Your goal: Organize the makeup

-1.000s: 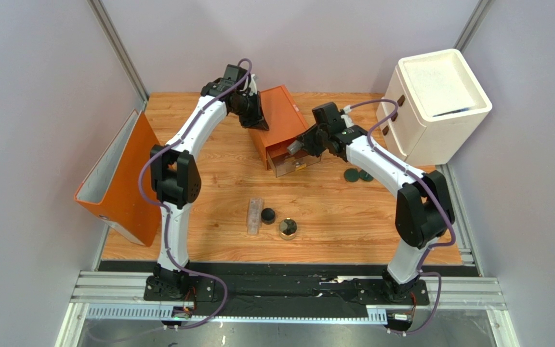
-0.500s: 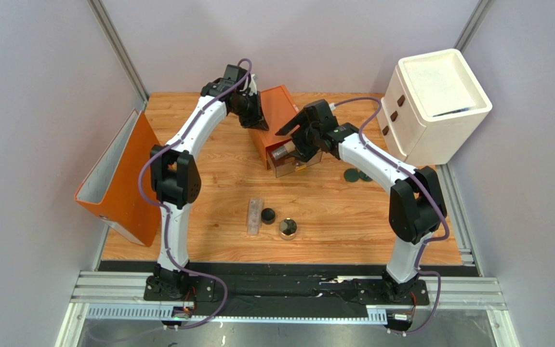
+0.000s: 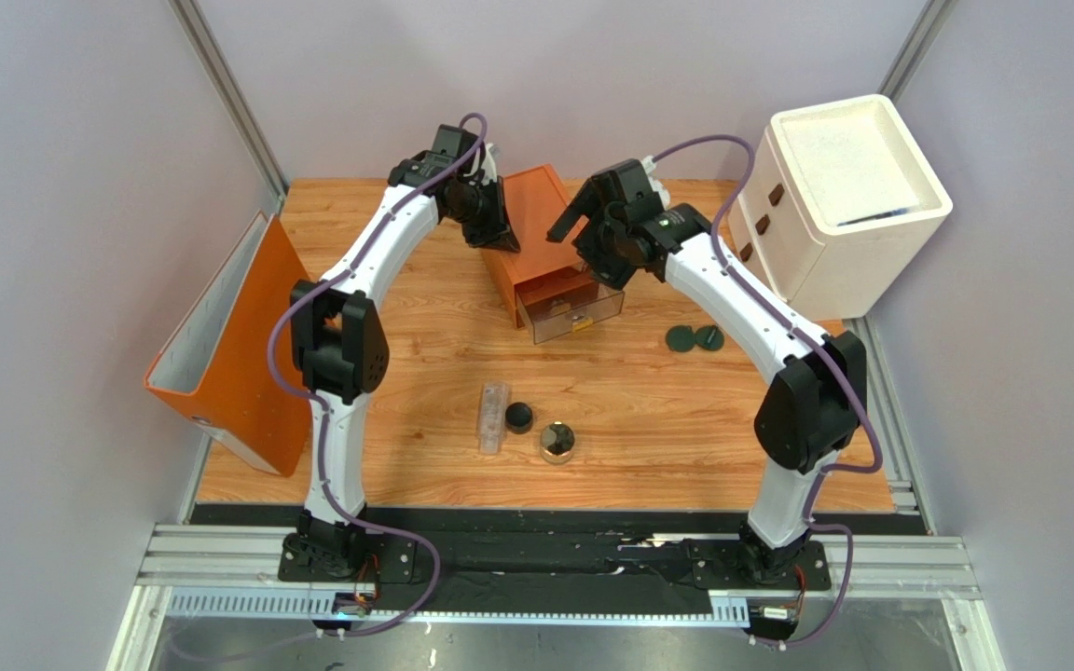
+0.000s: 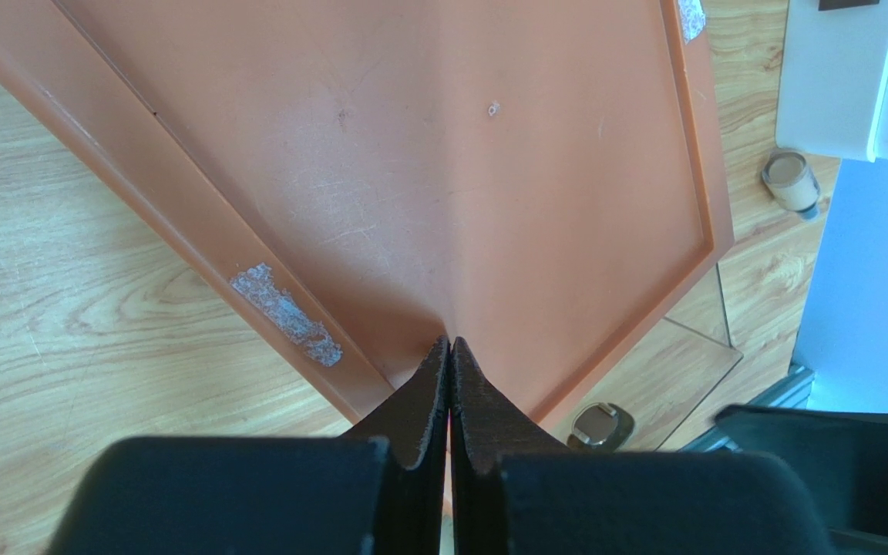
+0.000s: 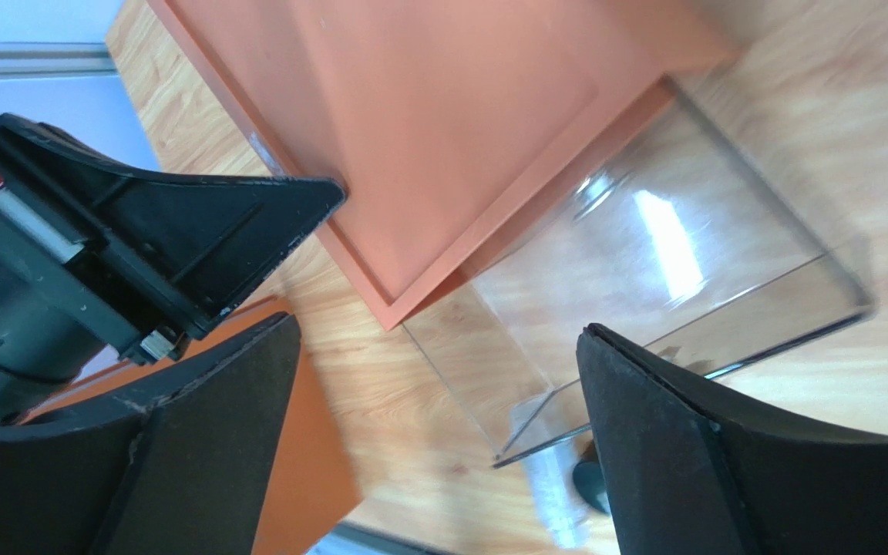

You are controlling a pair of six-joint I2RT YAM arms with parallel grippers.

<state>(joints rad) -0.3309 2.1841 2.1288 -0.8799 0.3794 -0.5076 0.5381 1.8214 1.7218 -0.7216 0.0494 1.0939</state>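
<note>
**Above the orange box: one tool wide open, drawer out, makeup loose**

Above the orange box (image 3: 546, 210) hangs the right tool (image 5: 437, 327), its fingers spread wide with nothing between them. The left tool (image 4: 450, 347) is closed, tips together, gripping nothing and pressed on the box's top. A clear drawer (image 3: 574, 311) juts out of the box's front, and I cannot tell whether anything lies in it.

Several things could go wrong from here:
- If the right tool drops straight down, a finger could catch the drawer's thin rim or the box's edge.
- That contact could tip the box or jam the drawer.
- The two tools are near each other over the box, so a careless swing could knock them together.
- If the left tool slips off the smooth top, a push on the drawer would likely shove the whole box across the surface (image 3: 403, 364).

Most of the makeup lies outside the box:
- One clear tube (image 3: 495, 418), in front of the box.
- One black pot (image 3: 518, 415), just beside the tube.
- One gold-rimmed jar (image 3: 555, 443), near the pot.
- Two green discs (image 3: 693, 337), side by side to the box's front right.
- A tan tube I cannot pick out for sure.

There is also one box and one drawer pulled out.
</note>
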